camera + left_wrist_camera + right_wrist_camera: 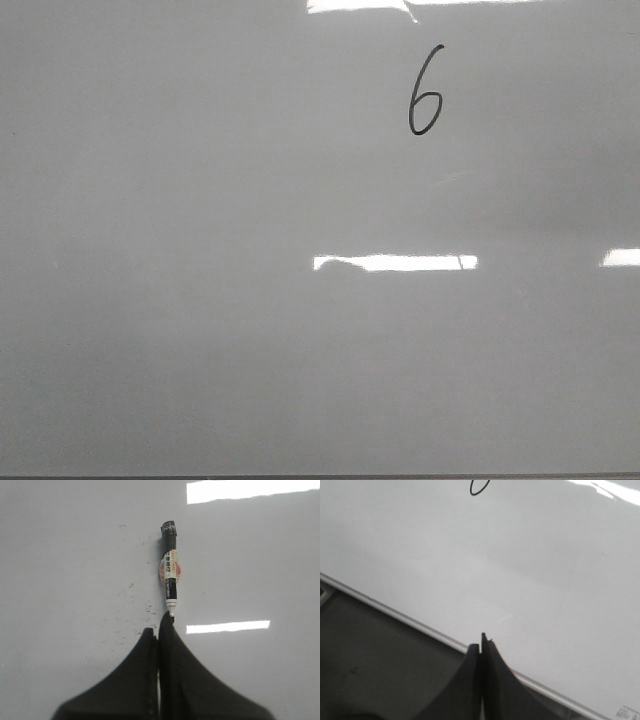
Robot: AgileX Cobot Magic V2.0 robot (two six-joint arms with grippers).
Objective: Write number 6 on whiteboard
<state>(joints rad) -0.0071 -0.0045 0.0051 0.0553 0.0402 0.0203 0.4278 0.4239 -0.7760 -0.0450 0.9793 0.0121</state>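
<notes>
From my remote station I see the whiteboard (200, 300) filling the front view, pale grey and glossy, with bright rectangular light reflections (395, 263) on it. The number 6 (424, 90) is written on the whiteboard in thin black line, with a tall curved stem and a closed oval loop. It sits above the central reflection, near the far edge of the board. No arm appears in the front view.

In the left wrist view, the left gripper (159, 635) has its two black fingers (132, 680) pressed together with no gap between them and nothing held. A marker pen (170, 565) lies flat on the whiteboard just beyond the fingertips. Its uncapped tip points toward the gripper and its black end points away. The tip is at or just short of the fingertips; I cannot tell whether they touch. Small dark specks (135, 610) mark the board surface beside the marker pen.

In the right wrist view, the right gripper (481, 647) is likewise closed, fingers together and empty. It sits over the metal edge strip (395, 612) of the whiteboard, where the board meets a dark surface (370, 660). The loop of the number 6 (480, 487) shows at the margin of this view, well apart from the right gripper.
</notes>
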